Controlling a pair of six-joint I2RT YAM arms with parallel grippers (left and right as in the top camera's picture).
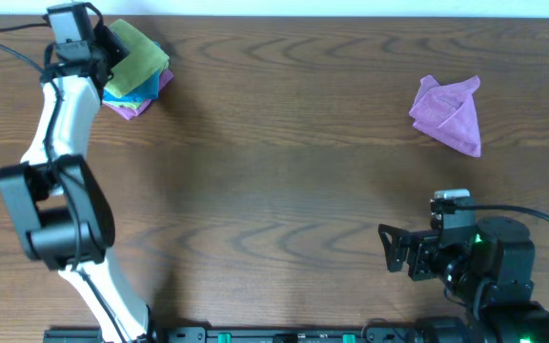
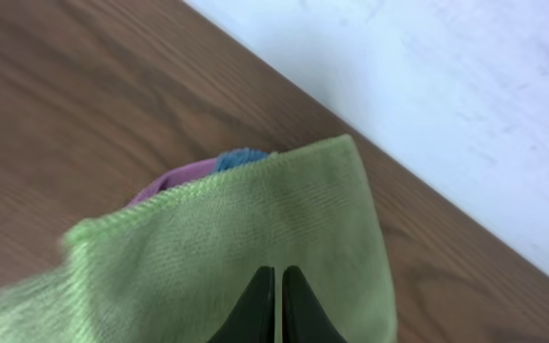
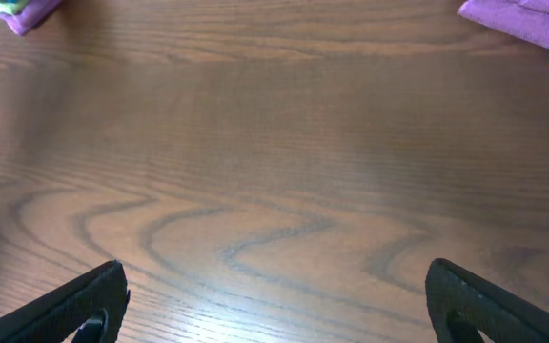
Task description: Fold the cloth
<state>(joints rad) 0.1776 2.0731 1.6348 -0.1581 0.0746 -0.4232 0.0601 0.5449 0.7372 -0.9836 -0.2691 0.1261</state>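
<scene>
1. Left gripper (image 1: 112, 43), fingers pressed together, is above the cloth (image 1: 136, 50), a lime-green microfibre stacked on a blue cloth (image 1: 132, 93) near the table's (image 1: 274, 191) far-left edge.
2. Right gripper (image 1: 389, 250) is spread wide over bare wood grain; the crumpled purple cloth (image 1: 449, 112) lies well apart.

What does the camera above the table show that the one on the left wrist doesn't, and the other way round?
Only the overhead view shows the crumpled purple cloth lying alone on the right arm's side, and the right pincer, open above bare wood. Only the left wrist view shows the left pincer closed to a thin slit above the green cloth. Both show that green cloth lying on top of a blue cloth on the brown table.
</scene>
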